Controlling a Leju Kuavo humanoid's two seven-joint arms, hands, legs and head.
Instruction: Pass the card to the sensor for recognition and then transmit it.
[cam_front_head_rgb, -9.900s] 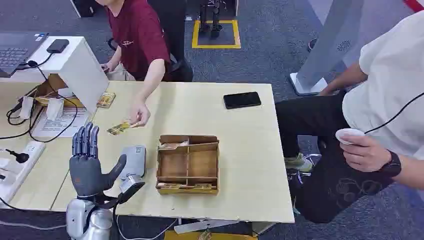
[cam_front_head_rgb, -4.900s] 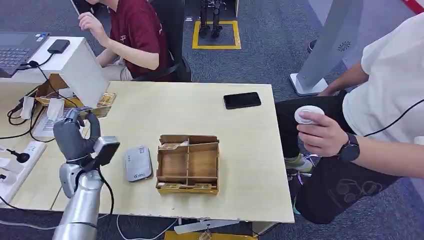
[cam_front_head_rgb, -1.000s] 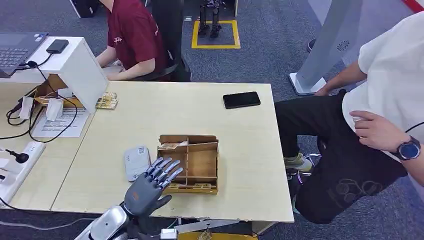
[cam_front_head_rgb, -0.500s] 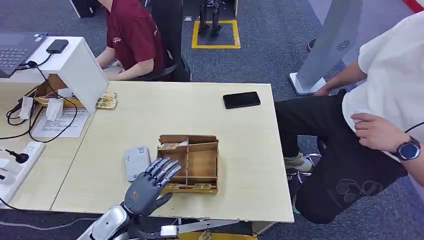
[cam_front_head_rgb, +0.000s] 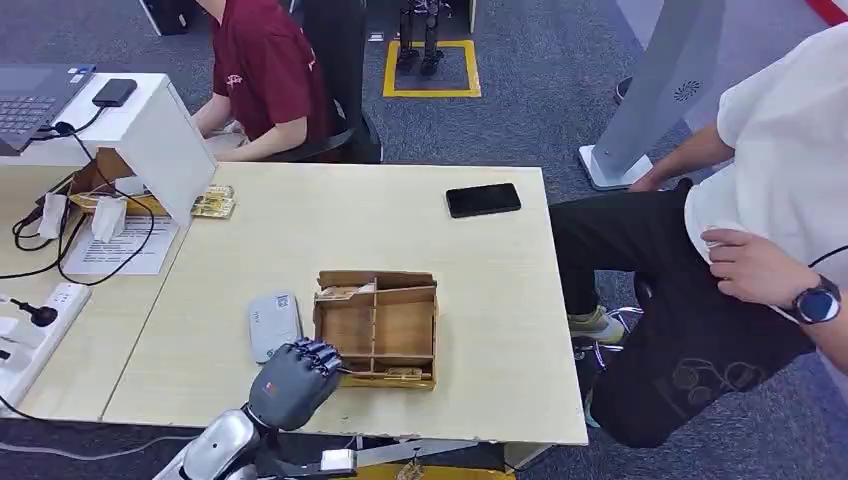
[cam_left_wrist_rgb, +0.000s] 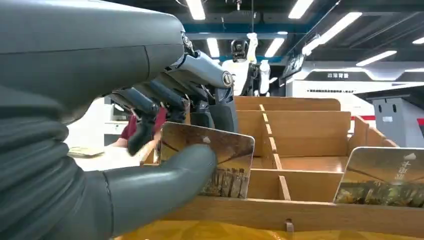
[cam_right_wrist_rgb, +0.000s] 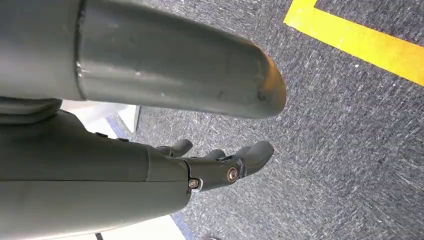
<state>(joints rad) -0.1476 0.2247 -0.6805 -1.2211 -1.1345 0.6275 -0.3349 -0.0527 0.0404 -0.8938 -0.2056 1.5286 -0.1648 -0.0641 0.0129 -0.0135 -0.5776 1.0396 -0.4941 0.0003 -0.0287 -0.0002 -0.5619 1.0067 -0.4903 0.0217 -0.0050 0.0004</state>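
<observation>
A wooden divided box (cam_front_head_rgb: 377, 280) stands mid-table, with picture cards in its near slot (cam_front_head_rgb: 397, 373). My left hand (cam_front_head_rgb: 293, 378) is at the box's near left corner, fingers curled down into that slot. In the left wrist view my left hand (cam_left_wrist_rgb: 100, 125) pinches a card (cam_left_wrist_rgb: 222, 160) between thumb (cam_left_wrist_rgb: 160, 170) and fingers, still in the slot. A second card (cam_left_wrist_rgb: 385, 177) leans farther along the same slot. The grey card sensor (cam_front_head_rgb: 273, 323) lies just left of the box. My right hand (cam_right_wrist_rgb: 100, 165) hangs over carpet, fingers apart, holding nothing.
A black phone (cam_front_head_rgb: 484, 200) lies at the table's far right. A person in white (cam_front_head_rgb: 770, 200) sits at the right edge, another in red (cam_front_head_rgb: 265, 70) at the far side. A white stand (cam_front_head_rgb: 150, 130), loose cards (cam_front_head_rgb: 213, 203) and cables (cam_front_head_rgb: 60, 250) lie left.
My left hand's fingers, spread above the box's near left corner half a second ago, have curled down and closed on a card in the near slot.
</observation>
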